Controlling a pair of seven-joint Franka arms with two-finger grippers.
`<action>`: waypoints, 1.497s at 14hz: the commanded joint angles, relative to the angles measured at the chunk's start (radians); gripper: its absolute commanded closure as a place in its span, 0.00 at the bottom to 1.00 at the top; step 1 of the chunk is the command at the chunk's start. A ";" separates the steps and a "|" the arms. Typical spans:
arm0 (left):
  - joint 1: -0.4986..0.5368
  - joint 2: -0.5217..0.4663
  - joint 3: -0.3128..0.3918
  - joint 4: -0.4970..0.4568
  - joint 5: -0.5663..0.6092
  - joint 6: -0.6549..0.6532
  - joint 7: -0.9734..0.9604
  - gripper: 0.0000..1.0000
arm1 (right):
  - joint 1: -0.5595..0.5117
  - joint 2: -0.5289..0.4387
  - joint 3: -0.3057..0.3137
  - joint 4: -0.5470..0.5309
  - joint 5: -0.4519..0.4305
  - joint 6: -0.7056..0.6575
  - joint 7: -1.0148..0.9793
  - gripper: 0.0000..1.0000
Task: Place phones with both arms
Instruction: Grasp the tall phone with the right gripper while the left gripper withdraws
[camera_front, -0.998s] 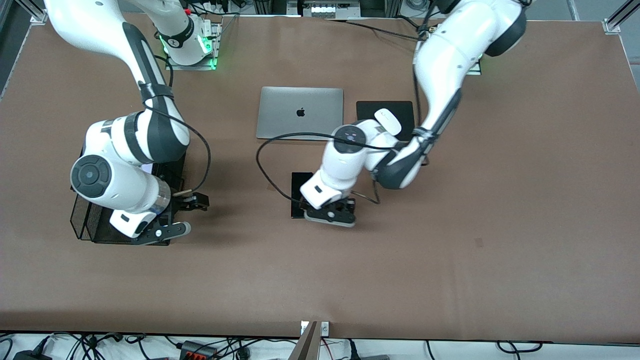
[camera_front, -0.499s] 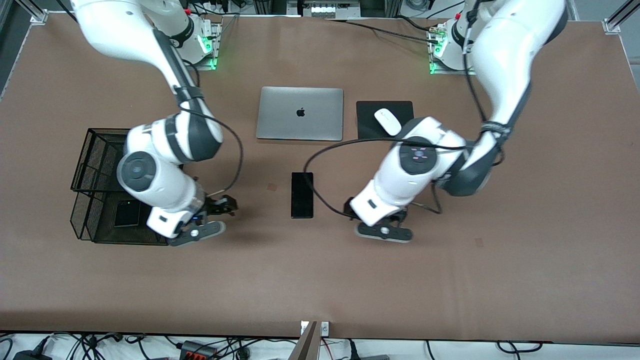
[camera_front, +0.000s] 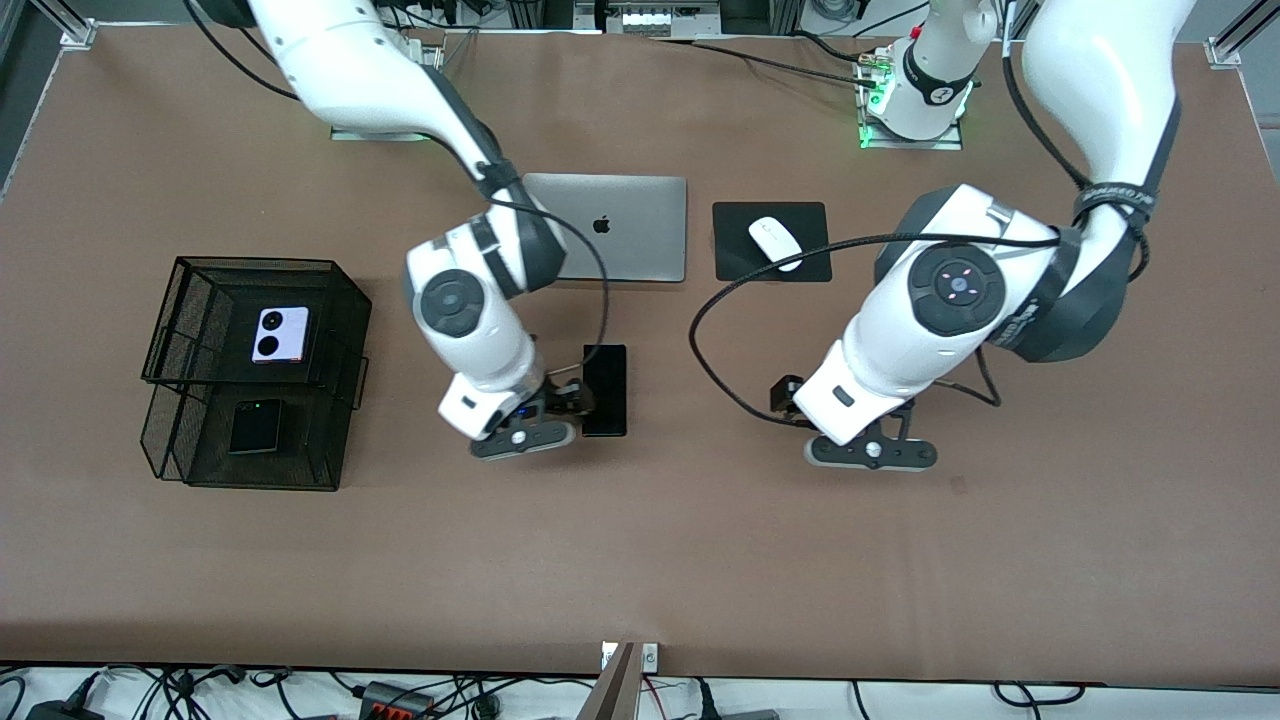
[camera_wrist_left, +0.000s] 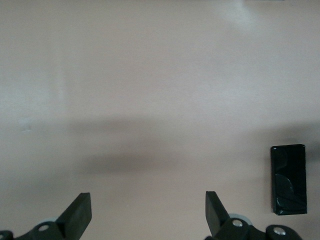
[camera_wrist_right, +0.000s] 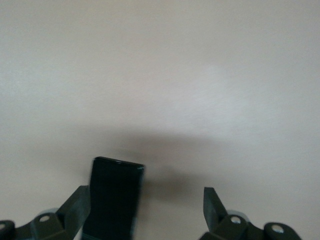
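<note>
Two phones are already home in the black mesh basket (camera_front: 345, 300) at middle left of the frame: the lilac phone (camera_front: 279, 334) with its two black circles on the upper tier, the small black phone (camera_front: 254, 427) on the lower tier, nearer the camera. That leaves the long black phone (camera_front: 606, 385), flat on the brown desk (camera_front: 640, 560) at frame centre, just below the silver laptop (camera_front: 620, 228).

The right gripper (camera_front: 558, 412) is moving in toward that slab, still well above the desk, jaws spread wide and empty; in the right wrist view the long black phone (camera_wrist_right: 112, 197) shows right against one finger (camera_wrist_right: 75, 205), not yet between the pair. The left gripper (camera_front: 868, 428) hangs over bare desk at centre right, jaws released too, nothing held; its wrist view catches the phone well off to the side.

My read: this slab is stiff, thin, glassy and slick, probably with some heft. Lying flat, it offers little to bite. The long edges, near the middle, look the safest hold, squeezed gently.

Writing? None legible. Only the apple logo on the laptop lid, beside a white mouse (camera_front: 774, 239) on its black pad (camera_front: 735, 262).
</note>
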 joint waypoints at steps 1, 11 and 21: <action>0.109 -0.038 -0.064 -0.055 -0.064 -0.017 0.020 0.00 | 0.049 0.036 -0.010 0.007 -0.004 0.025 0.067 0.00; 0.118 -0.125 0.006 -0.081 -0.142 -0.049 0.013 0.00 | 0.135 0.101 -0.017 0.007 -0.090 -0.071 0.226 0.00; -0.021 -0.416 0.418 -0.452 -0.377 0.162 0.137 0.00 | 0.134 0.129 -0.009 0.009 -0.025 -0.027 0.301 0.00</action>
